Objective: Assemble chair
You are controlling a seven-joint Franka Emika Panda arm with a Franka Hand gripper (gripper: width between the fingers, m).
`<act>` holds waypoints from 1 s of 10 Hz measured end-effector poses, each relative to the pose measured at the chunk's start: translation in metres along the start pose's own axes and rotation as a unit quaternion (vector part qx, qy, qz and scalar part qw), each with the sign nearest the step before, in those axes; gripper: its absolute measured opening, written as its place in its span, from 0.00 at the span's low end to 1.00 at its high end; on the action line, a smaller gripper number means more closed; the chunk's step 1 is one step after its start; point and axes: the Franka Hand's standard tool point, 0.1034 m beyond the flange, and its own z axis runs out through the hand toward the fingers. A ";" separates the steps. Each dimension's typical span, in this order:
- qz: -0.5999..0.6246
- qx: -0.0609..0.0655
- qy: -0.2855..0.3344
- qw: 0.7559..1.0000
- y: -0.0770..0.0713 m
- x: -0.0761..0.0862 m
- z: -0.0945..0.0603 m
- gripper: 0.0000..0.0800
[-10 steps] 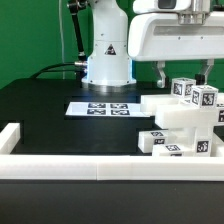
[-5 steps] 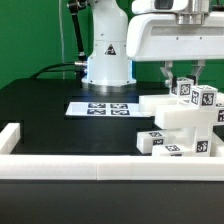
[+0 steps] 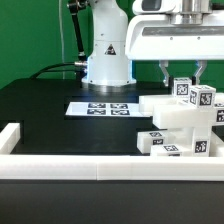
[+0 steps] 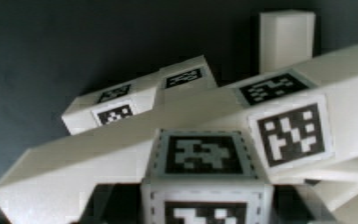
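Note:
The chair [image 3: 185, 118] stands as a cluster of white blocky pieces with black-and-white tags at the exterior view's right. My gripper [image 3: 184, 76] hangs straight above it. Its two silver-grey fingers [image 3: 166, 72] come down on either side of an upright tagged block [image 3: 183, 88] at the top of the cluster. A second tagged block [image 3: 205, 97] stands beside it. In the wrist view that block [image 4: 202, 175] fills the space inside my gripper [image 4: 202, 206], with a dark finger pad pressed against each side. Tagged white panels [image 4: 282, 120] lie beyond it.
A low tagged piece [image 3: 165, 143] lies in front of the cluster. The marker board [image 3: 100, 107] lies flat at mid-table before the robot base [image 3: 107, 55]. A white rail [image 3: 100, 168] borders the front edge and turns up at the left corner [image 3: 12, 133].
The fingers stood wide apart one second ago and have since closed in on the upright tagged block. The gripper body has stayed at the same height in the exterior view.

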 end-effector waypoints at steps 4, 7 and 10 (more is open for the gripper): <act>0.175 0.000 0.000 0.985 -0.001 0.000 0.000 0.36; 0.308 0.004 -0.002 0.951 -0.002 0.000 0.000 0.36; 0.315 0.003 -0.001 0.949 -0.003 0.000 0.000 0.66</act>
